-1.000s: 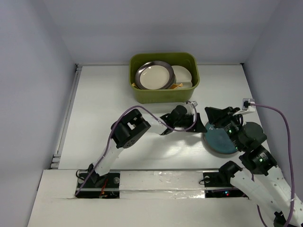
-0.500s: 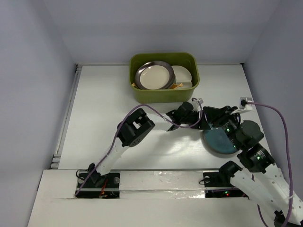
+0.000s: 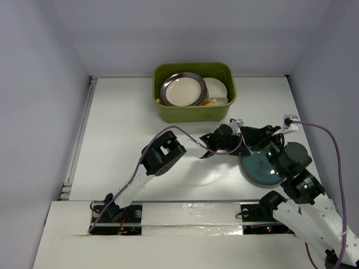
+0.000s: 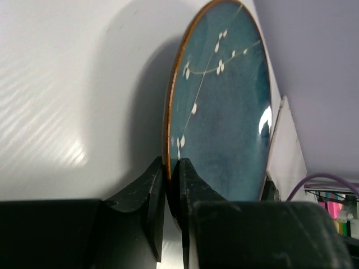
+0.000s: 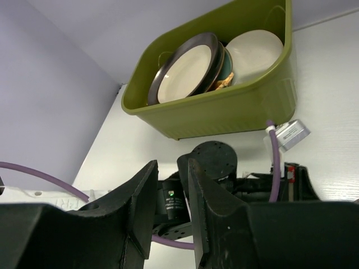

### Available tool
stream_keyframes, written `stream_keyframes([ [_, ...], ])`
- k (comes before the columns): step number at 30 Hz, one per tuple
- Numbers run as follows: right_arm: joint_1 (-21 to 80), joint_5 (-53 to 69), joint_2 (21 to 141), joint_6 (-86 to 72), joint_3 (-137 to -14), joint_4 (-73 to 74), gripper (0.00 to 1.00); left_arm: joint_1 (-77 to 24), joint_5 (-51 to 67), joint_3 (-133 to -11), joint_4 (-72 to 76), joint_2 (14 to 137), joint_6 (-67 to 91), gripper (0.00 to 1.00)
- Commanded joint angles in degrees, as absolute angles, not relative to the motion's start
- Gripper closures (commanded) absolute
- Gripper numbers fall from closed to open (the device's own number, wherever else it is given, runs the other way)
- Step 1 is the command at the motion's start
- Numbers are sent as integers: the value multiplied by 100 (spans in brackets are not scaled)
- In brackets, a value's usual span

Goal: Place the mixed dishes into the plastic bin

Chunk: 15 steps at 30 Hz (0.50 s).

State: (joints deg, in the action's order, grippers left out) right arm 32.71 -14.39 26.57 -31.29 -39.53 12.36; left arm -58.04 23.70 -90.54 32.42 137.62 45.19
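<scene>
My left gripper [image 4: 170,168] is clenched on the rim of the teal plate [image 4: 224,106], which rises just beyond my fingertips (a thin bite). Swung toward the plastic bin [image 3: 193,115], it may pivot and slip free.

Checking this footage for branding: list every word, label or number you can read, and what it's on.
None can be read.
The small emblem on the left arm: too small to read.
White marks on the teal plate: a blossom pattern, not writing.

Olive bin [image 3: 193,112] on white table [image 3: 123,129]
</scene>
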Motion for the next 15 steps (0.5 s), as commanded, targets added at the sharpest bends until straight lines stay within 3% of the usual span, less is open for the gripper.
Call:
stream_keyframes([
  [1,3313,-1521,2540,-3050,-4069,1072,66,-5766,2162,-8369,3084,13405,4200,100],
  [6,3313,-1477,2461,-3067,-4043,1046,66,-5563,2328,-7254,4111,12157,4570,100],
  [15,3313,-1784,2057,-3120,-4034,1090,67,-4923,2381,-6259,4605,10399,4781,100],
])
